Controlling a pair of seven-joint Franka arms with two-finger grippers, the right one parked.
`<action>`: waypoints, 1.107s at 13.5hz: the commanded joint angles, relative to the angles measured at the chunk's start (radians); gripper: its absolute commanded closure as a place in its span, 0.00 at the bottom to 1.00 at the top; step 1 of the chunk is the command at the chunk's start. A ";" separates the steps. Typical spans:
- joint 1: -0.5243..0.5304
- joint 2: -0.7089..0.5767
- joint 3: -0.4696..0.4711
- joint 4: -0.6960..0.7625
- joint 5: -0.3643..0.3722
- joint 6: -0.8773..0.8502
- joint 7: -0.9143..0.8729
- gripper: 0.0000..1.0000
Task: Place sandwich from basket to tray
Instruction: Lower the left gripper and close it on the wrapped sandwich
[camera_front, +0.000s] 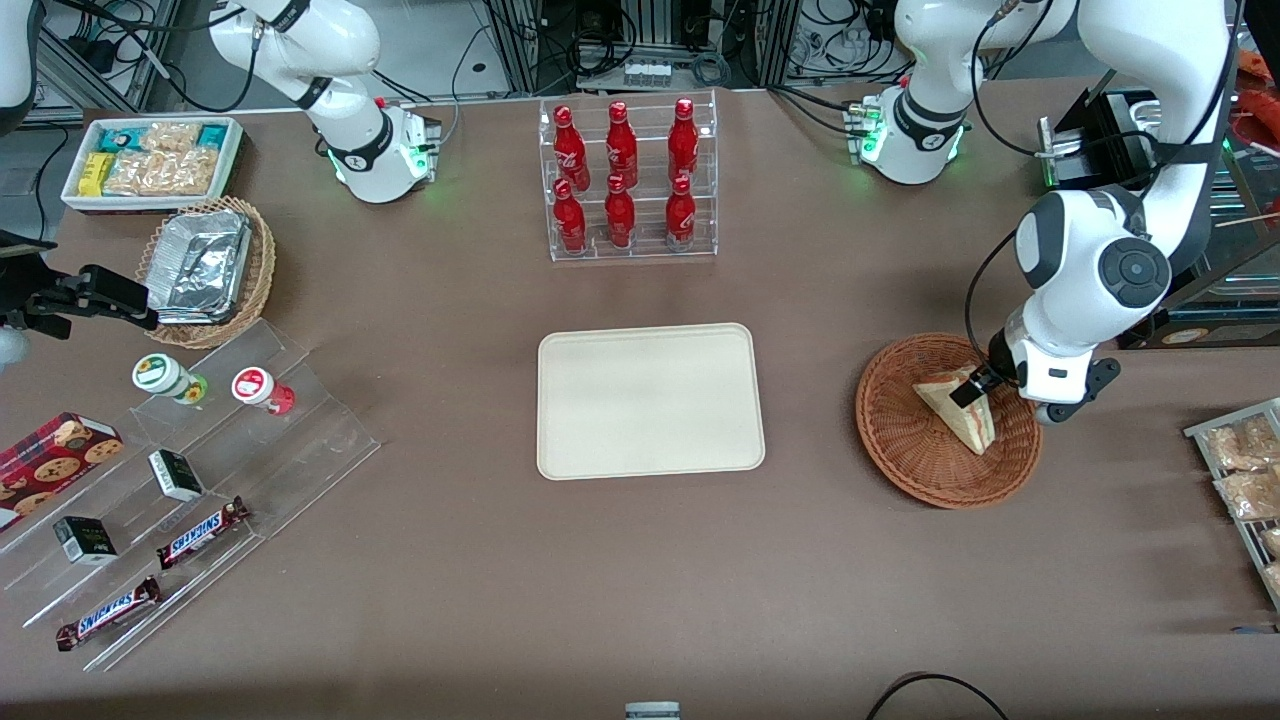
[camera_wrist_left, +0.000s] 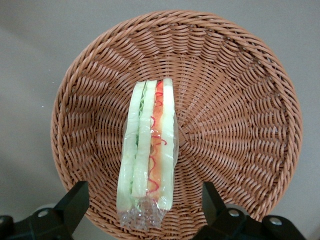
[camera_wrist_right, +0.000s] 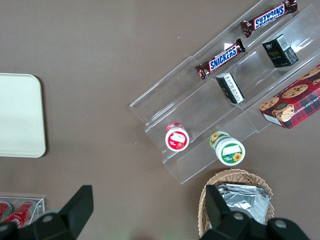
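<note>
A wedge sandwich (camera_front: 962, 412) in clear wrap lies in the round reddish-brown wicker basket (camera_front: 900, 445), toward the working arm's end of the table. In the left wrist view the sandwich (camera_wrist_left: 150, 145) shows its red, orange and green layers, resting in the basket (camera_wrist_left: 240, 125). My gripper (camera_front: 976, 386) hangs low over the basket. It is open (camera_wrist_left: 144, 195), one black finger on each side of the sandwich's wrapped end, with a gap on both sides. The cream tray (camera_front: 650, 400) sits bare mid-table, also seen from the right wrist as the tray (camera_wrist_right: 17, 115).
A clear rack of red bottles (camera_front: 630, 180) stands farther from the camera than the tray. Toward the parked arm's end are a tan basket with foil trays (camera_front: 205, 265), a white snack bin (camera_front: 150, 160) and acrylic steps with snacks (camera_front: 190, 470). A rack of packets (camera_front: 1245, 480) lies beside the basket.
</note>
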 joint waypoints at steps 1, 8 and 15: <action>-0.002 0.010 -0.004 -0.041 0.008 0.073 -0.028 0.00; -0.002 0.054 -0.004 -0.066 0.005 0.145 -0.030 0.18; -0.002 0.030 -0.004 -0.065 0.004 0.090 -0.033 1.00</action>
